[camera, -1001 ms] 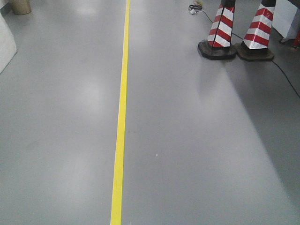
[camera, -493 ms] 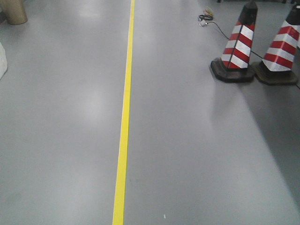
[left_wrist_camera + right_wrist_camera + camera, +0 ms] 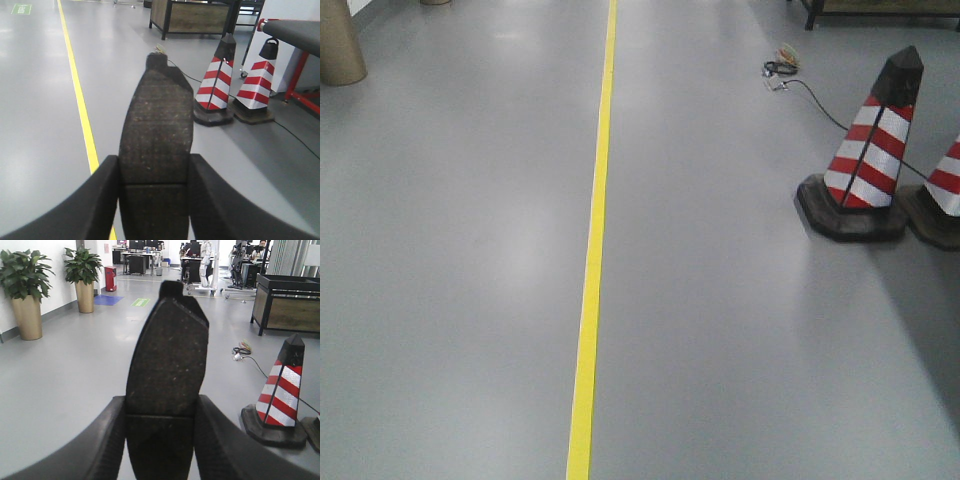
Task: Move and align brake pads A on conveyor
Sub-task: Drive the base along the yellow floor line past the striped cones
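Since the earlier front views, the striped cones have slid rightward and down the picture, the nearer one now whole and the farther one cut by the right edge, while the yellow line leans a little more to the right at its top and a tan cylindrical planter has come further down in the upper left corner.

Smooth, glossy grey floor [image 3: 460, 250] fills the front view, throwing back soft patches of light. A straight yellow line [image 3: 593, 250] of flat tape or paint runs up it from the bottom edge. The near cone [image 3: 868, 160] is a four-sided tapering post in red and white diagonal stripes with a black tip, set on a chunky black base; the second cone [image 3: 942, 195] stands just beside it. A thin black cable [image 3: 820, 105] trails across the floor behind them.

The conveyor [image 3: 295, 31] shows only in the left wrist view, as a dark flat edge on a red frame at the upper right, beyond the cones.

Each arm is held out level, its camera looking along the floor. The left gripper [image 3: 154, 200] has its two smooth, rounded black fingers pressed against the long sides of a brake pad [image 3: 156, 135], a curved oblong with a coarse, speckled grey-brown face and a thin groove across it, standing on end. The right gripper [image 3: 160, 445] pinches a second brake pad [image 3: 167, 360] the same way; this one looks darker, with a small tab at its top.
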{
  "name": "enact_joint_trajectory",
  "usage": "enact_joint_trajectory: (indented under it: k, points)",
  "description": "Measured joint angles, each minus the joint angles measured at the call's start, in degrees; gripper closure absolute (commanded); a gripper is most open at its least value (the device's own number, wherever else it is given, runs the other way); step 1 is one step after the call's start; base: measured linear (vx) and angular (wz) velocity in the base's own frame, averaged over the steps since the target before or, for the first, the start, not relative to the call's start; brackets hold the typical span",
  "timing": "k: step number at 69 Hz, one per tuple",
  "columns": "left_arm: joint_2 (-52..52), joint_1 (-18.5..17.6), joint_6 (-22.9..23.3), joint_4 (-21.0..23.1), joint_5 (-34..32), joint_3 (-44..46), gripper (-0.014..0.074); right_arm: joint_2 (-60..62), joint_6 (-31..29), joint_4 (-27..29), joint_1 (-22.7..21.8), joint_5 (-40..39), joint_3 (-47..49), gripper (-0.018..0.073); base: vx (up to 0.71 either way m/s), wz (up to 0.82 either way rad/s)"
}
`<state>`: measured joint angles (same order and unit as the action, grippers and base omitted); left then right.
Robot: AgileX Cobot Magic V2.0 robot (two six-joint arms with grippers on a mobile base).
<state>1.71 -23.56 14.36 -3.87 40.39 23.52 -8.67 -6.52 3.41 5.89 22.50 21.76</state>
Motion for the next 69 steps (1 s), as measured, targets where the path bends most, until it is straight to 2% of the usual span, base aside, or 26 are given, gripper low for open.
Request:
enact_joint_trajectory:
  k: [69]
  points:
    - [0.0, 0.0, 0.0, 0.0, -0.1, 0.0, 0.0602, 0.0, 0.0, 0.0, 0.0, 0.0, 0.0, 0.0565, 0.76, -0.01]
